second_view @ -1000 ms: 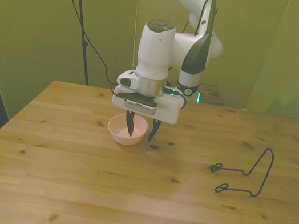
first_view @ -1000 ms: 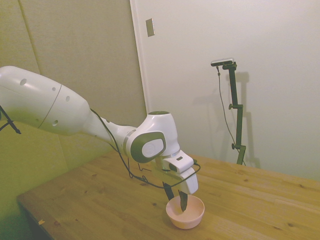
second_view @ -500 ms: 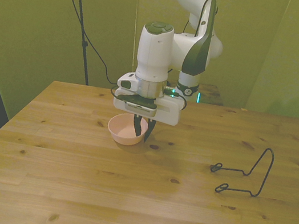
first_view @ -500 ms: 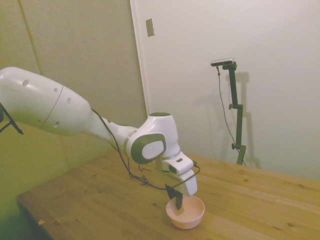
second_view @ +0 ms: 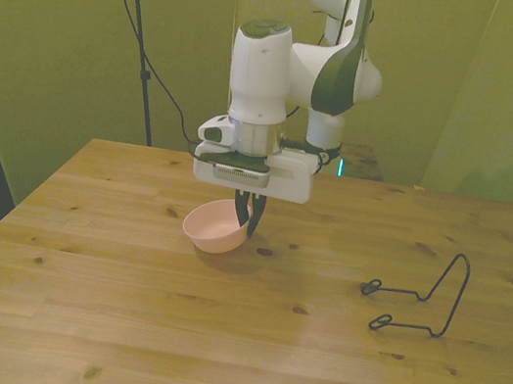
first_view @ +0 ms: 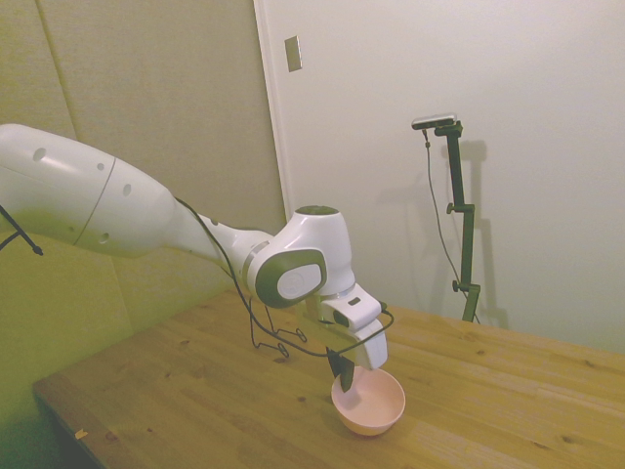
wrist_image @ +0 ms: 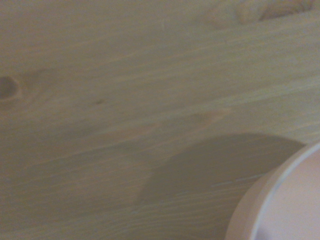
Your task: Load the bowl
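Overhead, pale walls (first_view: 547, 147); wooden table (second_view: 210, 343).

The desk (second_view: 210, 343) is knotty, matt wood planking. The bowl (second_view: 213, 229) looks smooth, plain, faintly glossy pink. The wire stand (second_view: 420, 297) is thin dark metal. The arm (second_view: 262, 74) is glossy white plastic.

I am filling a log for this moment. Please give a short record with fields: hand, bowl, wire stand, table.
hand: shut on the bowl's rim
bowl: pink, tilted, still on the table, shadow under it
wire stand: dark, on the table, toward the front view's right, apart from the bowl
table: wooden
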Controlling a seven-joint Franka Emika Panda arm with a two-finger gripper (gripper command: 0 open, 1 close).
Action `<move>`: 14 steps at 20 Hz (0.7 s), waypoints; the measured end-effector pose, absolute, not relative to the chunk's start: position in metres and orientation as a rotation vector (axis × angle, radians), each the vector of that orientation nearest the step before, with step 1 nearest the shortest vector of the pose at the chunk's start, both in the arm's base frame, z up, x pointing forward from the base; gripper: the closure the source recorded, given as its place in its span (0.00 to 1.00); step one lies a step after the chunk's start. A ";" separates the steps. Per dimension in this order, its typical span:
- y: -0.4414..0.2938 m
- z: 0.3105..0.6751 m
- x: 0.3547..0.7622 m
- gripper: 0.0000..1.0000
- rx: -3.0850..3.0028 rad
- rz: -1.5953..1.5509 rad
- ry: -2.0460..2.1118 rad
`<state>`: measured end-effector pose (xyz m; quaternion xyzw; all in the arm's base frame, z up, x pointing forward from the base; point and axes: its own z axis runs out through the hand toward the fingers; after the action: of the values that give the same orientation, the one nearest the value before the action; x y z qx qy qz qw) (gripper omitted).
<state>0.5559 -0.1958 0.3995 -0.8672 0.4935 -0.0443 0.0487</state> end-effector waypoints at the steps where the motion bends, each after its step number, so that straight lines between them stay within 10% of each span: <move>1: -0.195 0.412 0.556 1.00 -2.626 -0.137 1.485; 14: -0.083 0.528 0.614 1.00 -2.502 -0.123 1.131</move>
<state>0.6144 -0.0826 0.5284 -0.8928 0.4035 -0.0439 0.1954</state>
